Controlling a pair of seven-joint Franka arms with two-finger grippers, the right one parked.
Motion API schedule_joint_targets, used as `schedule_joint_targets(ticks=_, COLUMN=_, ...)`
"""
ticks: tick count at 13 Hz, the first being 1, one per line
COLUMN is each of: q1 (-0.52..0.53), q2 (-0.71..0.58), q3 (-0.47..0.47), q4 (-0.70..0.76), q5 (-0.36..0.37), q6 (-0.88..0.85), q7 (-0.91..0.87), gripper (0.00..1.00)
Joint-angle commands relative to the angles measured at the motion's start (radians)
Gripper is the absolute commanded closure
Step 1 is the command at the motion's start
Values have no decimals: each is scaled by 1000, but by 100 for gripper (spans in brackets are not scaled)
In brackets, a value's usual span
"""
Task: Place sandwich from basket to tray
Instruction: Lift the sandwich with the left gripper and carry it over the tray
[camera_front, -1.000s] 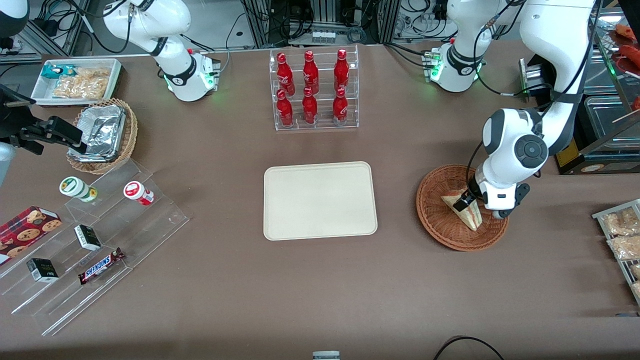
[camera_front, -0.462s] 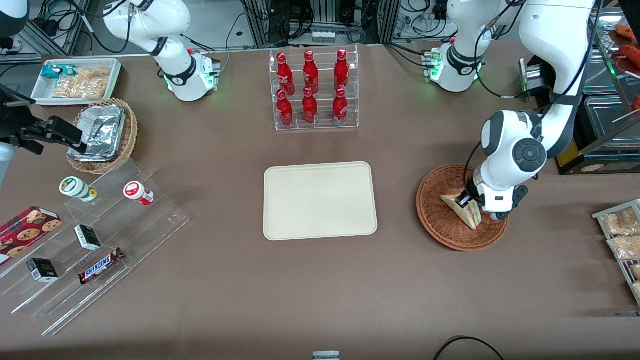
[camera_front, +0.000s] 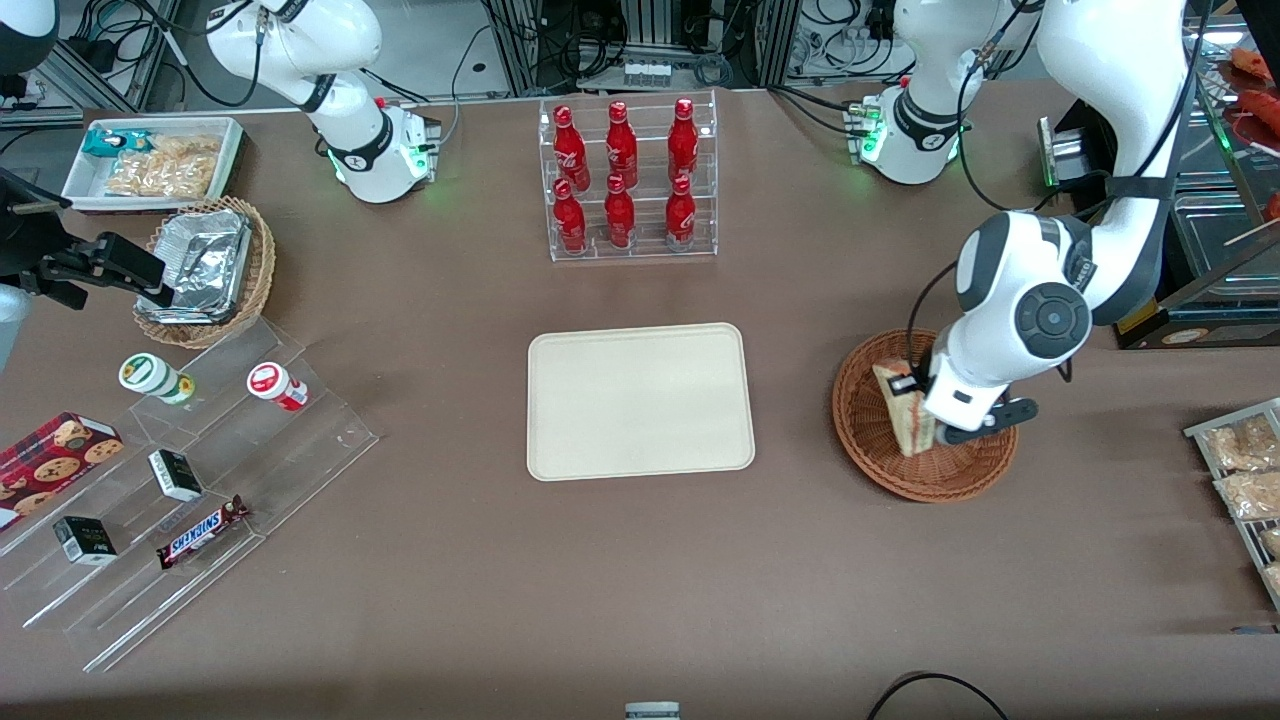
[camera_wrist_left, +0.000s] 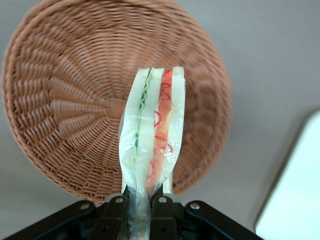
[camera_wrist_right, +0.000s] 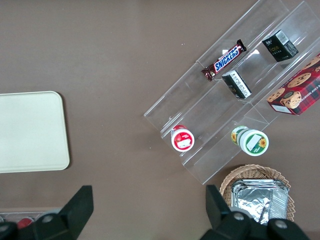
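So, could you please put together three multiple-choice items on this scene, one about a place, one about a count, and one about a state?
1. Where is the sandwich?
A. flat on the tray
B. held over the basket
C. on the acrylic steps

2. How many red bottles stand in the clear rack?
A. four
B. six
C. eight

3. What state is the gripper in?
A. shut on the sandwich
B. open above the tray
C. open over the bare table

Answers:
1. B, the wedge hangs on edge above the basket, clear of the weave in the left wrist view.
2. B, two rows of three.
3. A, both fingers pinch the wrapped wedge; the tray is bare.
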Motion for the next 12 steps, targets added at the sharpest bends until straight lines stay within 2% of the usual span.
schedule_joint_targets(ticks=1, q1=-1, q2=71, q3=-78, q4=119, q5=68, q6=-66, q7=47, gripper=89)
schedule_joint_targets(ticks=2, q1=-1, q2=80, q3=-102, q4=122, q5=73, q6=-63, q7=32, gripper=93)
schedule_joint_targets(ticks=5, q1=-2, q2=132, q3=-201, q4=171, q5=79, q6=-34, q7=-64, gripper=98)
schedule_joint_targets(ticks=8, q1=-105, q2=229, q3=-220, q4=278, q5=81, q6=-11, q7=-167, gripper=99)
schedule_joint_targets(ticks=9, q1=-145, q2=260, q3=-218, q4=321, q5=100, q6=-11, q7=-216, gripper=100)
schedule_joint_targets(ticks=12, q1=-237, q2=332, q3=-220, q4=398, q5=238, q6=-11, q7=-422, gripper=100)
